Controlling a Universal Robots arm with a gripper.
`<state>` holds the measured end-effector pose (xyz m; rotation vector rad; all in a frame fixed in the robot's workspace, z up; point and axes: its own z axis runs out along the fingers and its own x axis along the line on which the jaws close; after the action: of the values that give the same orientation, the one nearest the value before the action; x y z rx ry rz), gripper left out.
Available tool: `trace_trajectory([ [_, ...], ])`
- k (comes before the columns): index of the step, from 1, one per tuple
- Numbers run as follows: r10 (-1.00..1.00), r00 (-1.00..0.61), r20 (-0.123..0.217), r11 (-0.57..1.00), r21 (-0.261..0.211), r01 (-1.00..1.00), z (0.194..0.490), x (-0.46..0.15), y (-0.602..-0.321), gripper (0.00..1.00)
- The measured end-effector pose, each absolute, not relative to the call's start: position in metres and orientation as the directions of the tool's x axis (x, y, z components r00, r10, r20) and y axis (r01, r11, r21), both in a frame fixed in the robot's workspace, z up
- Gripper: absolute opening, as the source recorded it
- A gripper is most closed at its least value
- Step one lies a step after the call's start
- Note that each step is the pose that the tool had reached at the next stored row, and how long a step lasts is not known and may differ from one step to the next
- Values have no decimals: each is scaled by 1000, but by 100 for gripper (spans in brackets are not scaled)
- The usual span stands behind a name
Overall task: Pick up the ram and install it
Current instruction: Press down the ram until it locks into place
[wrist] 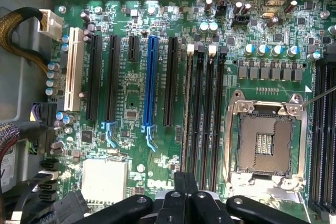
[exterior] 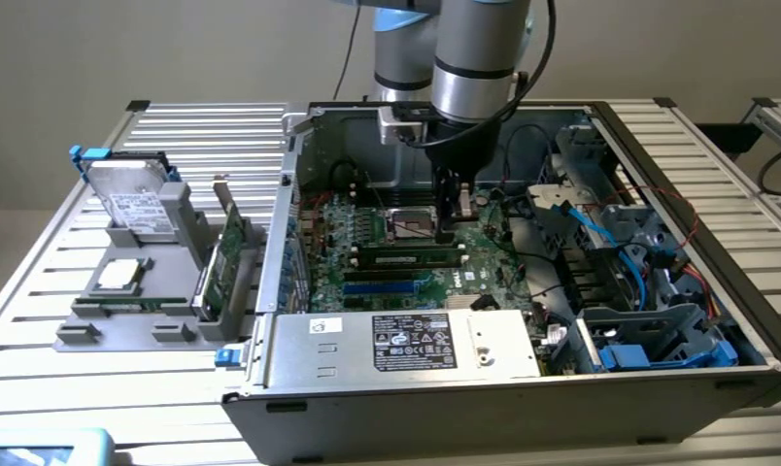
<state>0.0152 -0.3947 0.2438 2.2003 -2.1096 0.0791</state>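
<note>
Exterior view: end effector [exterior: 453, 209] in computer case [exterior: 494, 413] on slatted table [exterior: 41, 291]

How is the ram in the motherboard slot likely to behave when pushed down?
The ram is a thin board standing on edge, so it is probably stiff lengthwise yet apt to tilt under sideways force. As a bare circuit board, it is probably fragile. Being slim, it is likely light.
</note>
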Motion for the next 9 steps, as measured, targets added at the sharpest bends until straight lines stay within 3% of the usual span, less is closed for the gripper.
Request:
trace_trajectory([
  [9,-993,9,122,-5,31,-1000,237,20,-395,11],
])
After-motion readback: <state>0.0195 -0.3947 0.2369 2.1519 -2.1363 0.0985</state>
